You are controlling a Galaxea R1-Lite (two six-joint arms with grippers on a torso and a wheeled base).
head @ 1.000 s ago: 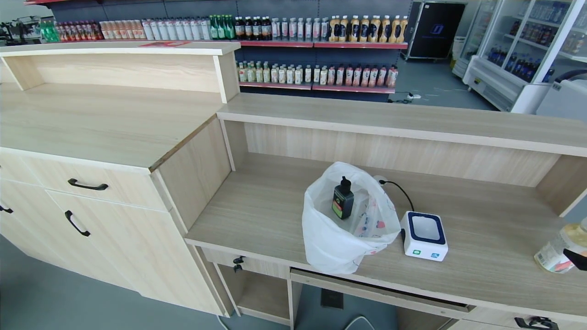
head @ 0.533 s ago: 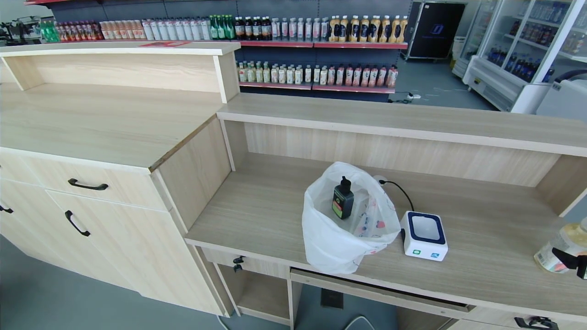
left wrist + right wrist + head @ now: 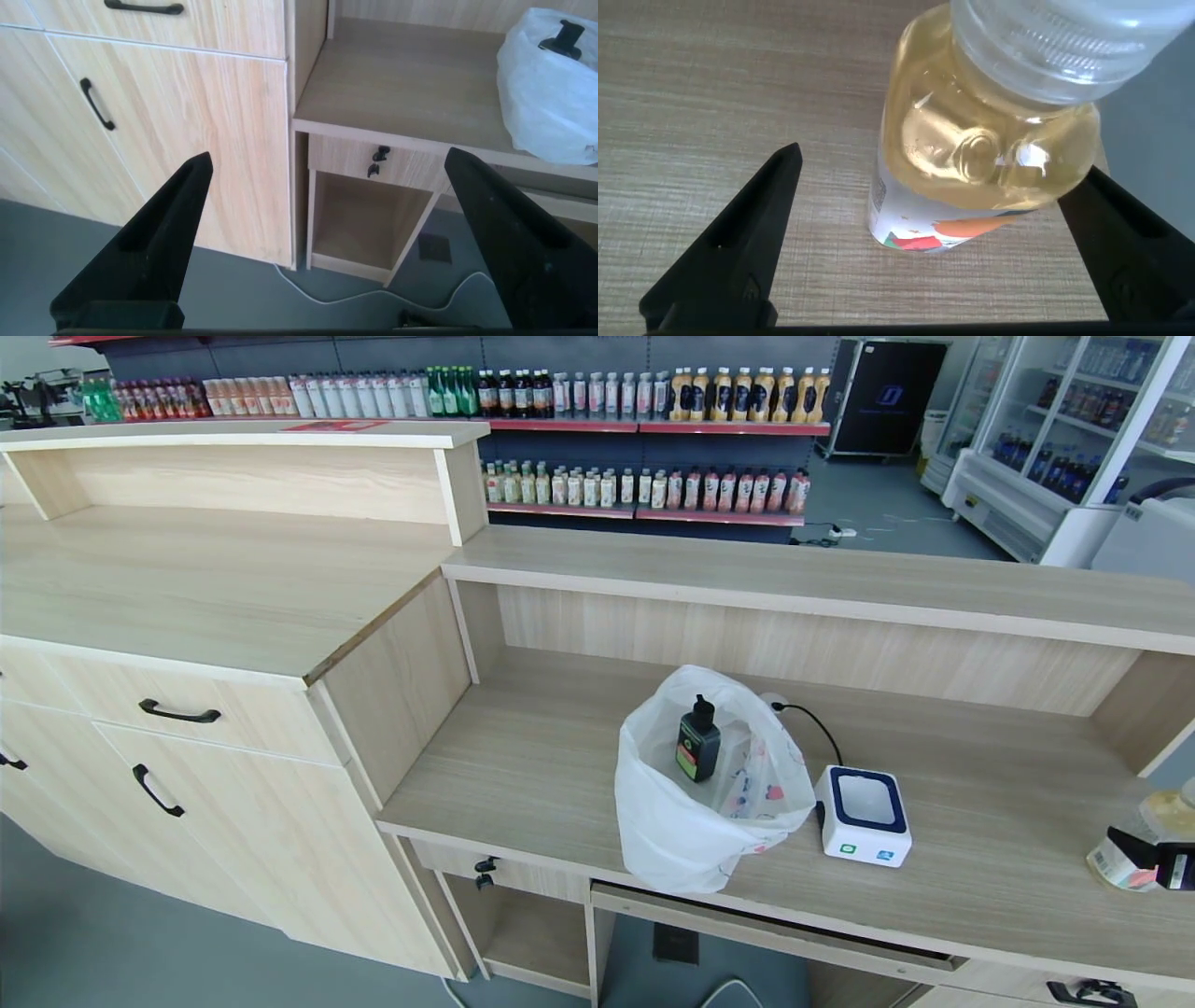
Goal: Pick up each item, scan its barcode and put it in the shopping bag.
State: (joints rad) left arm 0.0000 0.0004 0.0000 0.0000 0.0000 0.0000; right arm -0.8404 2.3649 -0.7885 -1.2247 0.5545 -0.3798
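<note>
Right gripper (image 3: pixel 938 168) spread wide, fingers on either side of an upright bottle of yellow liquid (image 3: pixel 990 149), at the counter's (image 3: pixel 980 859) right end. Left gripper (image 3: pixel 327 159) gapes empty, high before the cabinets (image 3: pixel 187 112). The shopping bag (image 3: pixel 691 821) — dark bottle (image 3: pixel 697 747) inside — stands beside the scanner (image 3: pixel 864 812).

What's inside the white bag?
A dark bottle with a green label stands inside the shopping bag. The bag's plastic hides its base and anything lying lower down.
</note>
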